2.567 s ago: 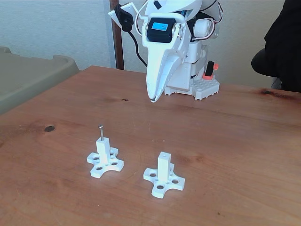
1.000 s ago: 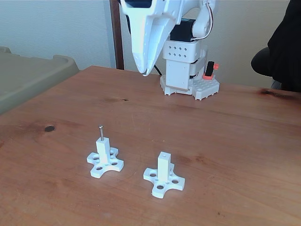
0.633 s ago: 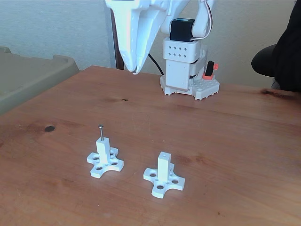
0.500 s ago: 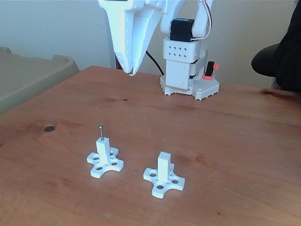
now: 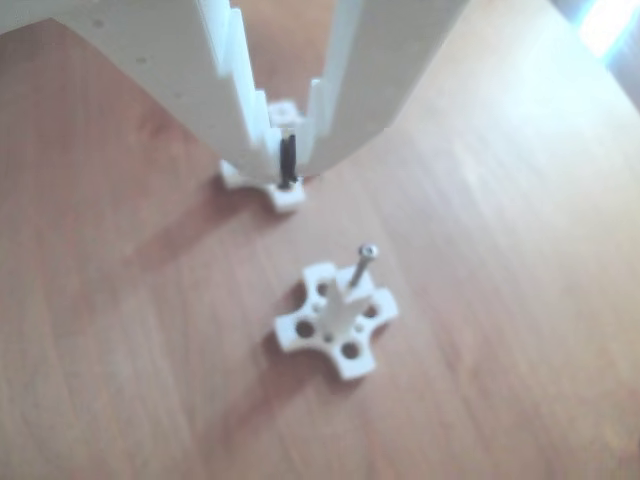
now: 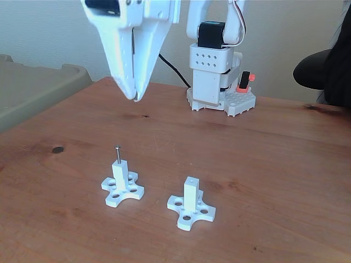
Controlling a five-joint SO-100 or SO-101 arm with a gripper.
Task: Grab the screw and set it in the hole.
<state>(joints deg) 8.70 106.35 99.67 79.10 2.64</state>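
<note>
The gripper (image 6: pixel 134 97) hangs in the air above the wooden table (image 6: pixel 263 159) with its 2 white fingers pointing down and drawn almost together, only a thin slit between them, and nothing held between the tips. In the other view the gripper (image 5: pixel 287 180) comes in from the top edge, its toothed inner faces close to each other with a narrow dark gap between. Below and a little to the right of the tips in that view stands the screw (image 5: pixel 361 267), upright in the top of a white post on a cross-shaped base (image 5: pixel 335 322) with round holes; a second white base shows just behind the fingertips, mostly hidden. In the fixed view the screw (image 6: pixel 117 154) sticks up from the left post (image 6: pixel 120 175), well below the gripper and apart from it. The second post (image 6: pixel 190 196), to its right, has an open hole in its top. The arm's white base (image 6: pixel 216 82) sits at the far edge of the table.
</note>
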